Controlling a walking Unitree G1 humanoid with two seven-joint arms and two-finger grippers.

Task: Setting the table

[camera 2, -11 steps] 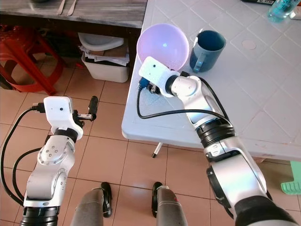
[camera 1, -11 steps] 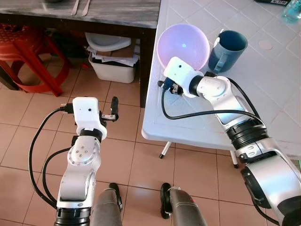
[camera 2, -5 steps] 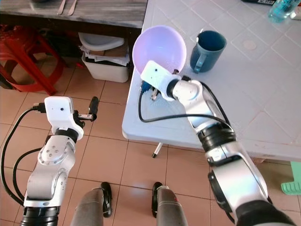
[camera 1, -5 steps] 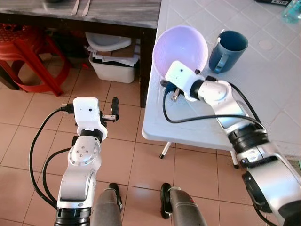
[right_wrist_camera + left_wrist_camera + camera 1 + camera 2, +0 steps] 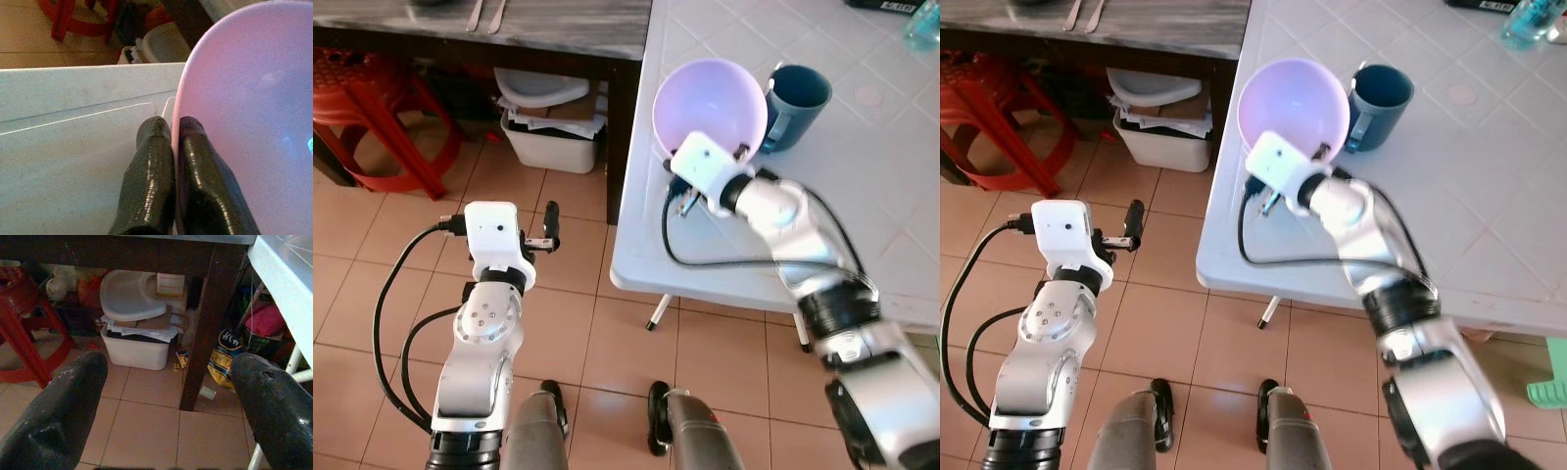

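Note:
A pale purple bowl (image 5: 710,103) is near the left edge of the white tiled table (image 5: 901,196), tipped toward me. Its rim sits close against a dark blue mug (image 5: 795,103). My right gripper (image 5: 741,152) is shut on the bowl's near rim. In the right wrist view one finger lies inside the bowl (image 5: 244,122) and the other outside it. My left gripper (image 5: 548,227) hangs over the floor left of the table, and its fingers (image 5: 63,406) are open with nothing between them.
A dark wooden table (image 5: 558,29) with cutlery (image 5: 484,12) stands at the back left. A white bin (image 5: 548,137) of papers sits under it, and a red stool (image 5: 372,108) is further left. Tiled floor lies under my left arm.
My right gripper has moved the bowl slightly to the right, closer to the mug. The left arm has not moved.

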